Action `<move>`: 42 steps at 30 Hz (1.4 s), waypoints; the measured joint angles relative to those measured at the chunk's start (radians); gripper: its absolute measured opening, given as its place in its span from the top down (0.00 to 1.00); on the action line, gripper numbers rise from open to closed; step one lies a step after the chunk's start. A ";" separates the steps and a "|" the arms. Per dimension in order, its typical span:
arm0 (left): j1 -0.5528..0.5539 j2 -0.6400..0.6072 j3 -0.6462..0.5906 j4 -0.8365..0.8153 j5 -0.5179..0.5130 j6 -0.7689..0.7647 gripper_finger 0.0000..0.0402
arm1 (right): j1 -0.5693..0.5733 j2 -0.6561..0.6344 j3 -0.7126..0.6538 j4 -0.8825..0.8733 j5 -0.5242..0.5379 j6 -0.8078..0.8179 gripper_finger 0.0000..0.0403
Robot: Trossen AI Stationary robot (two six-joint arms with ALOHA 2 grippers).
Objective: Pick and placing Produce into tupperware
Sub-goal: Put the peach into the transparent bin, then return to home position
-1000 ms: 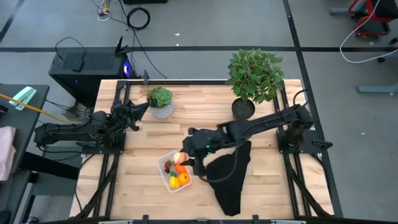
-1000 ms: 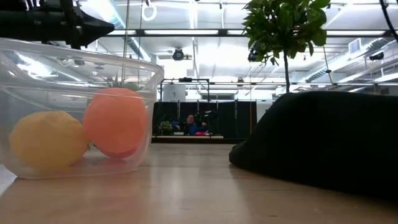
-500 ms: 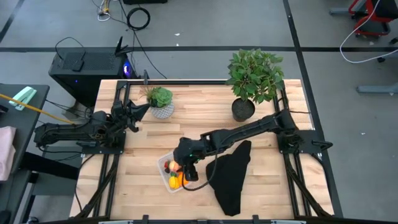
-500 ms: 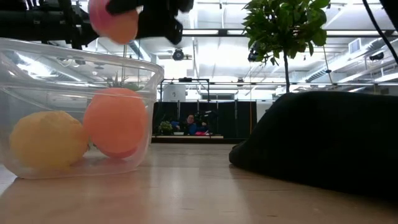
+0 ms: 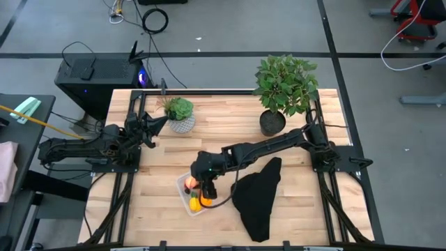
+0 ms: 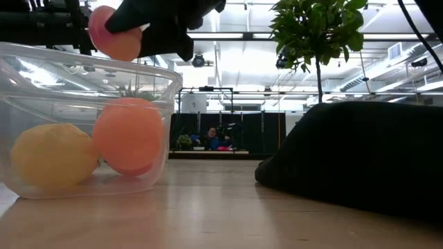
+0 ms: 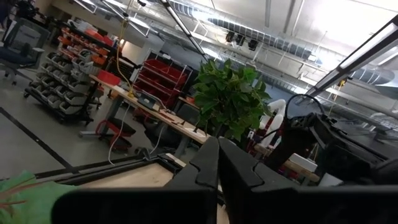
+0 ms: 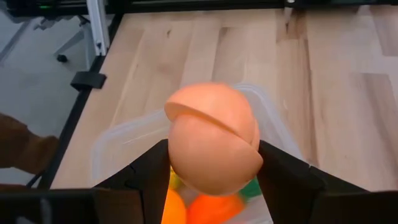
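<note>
The right gripper [image 5: 203,183] hangs over the tupperware [image 5: 185,196] at lower centre of the high view, its fingers [image 8: 283,180] pinching a peach toy fruit [image 8: 213,138] just above the container's rim. Inside the clear tupperware lie a yellow piece [image 6: 52,155] and an orange piece [image 6: 129,135], touching each other; something red may sit there too, though the arm hides most of it. The black cloth [image 5: 256,201] lies just right of the container. The left gripper [image 5: 159,120] waits at upper left beside the small potted plant [image 5: 180,112], fingers pressed together.
</note>
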State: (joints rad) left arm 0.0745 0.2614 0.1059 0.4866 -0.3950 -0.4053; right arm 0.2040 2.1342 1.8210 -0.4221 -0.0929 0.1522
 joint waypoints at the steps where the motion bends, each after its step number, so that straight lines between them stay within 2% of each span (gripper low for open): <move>1: 0.000 0.000 0.000 0.000 0.000 0.000 0.95 | -0.003 0.000 0.000 0.000 -0.003 0.001 0.46; 6: 0.000 0.000 0.000 0.001 0.000 -0.001 0.93 | -0.007 0.000 0.000 -0.001 -0.014 0.001 0.43; 15: 0.000 0.000 0.000 0.001 0.000 -0.001 0.99 | -0.005 0.000 -0.001 -0.004 -0.014 0.009 0.41; 23: 0.000 0.000 0.000 0.001 0.000 -0.002 0.93 | -0.002 0.000 -0.001 -0.005 -0.021 0.008 0.38; 32: 0.000 0.000 0.000 0.001 0.000 -0.001 0.99 | 0.002 0.000 -0.002 -0.007 -0.022 0.032 0.31; 42: 0.000 0.000 0.000 0.001 0.000 -0.001 0.93 | 0.011 0.000 -0.002 -0.012 -0.012 0.029 0.34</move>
State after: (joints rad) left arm 0.0742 0.2615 0.1055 0.4877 -0.3950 -0.4065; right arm 0.2149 2.1338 1.8194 -0.4345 -0.1050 0.1815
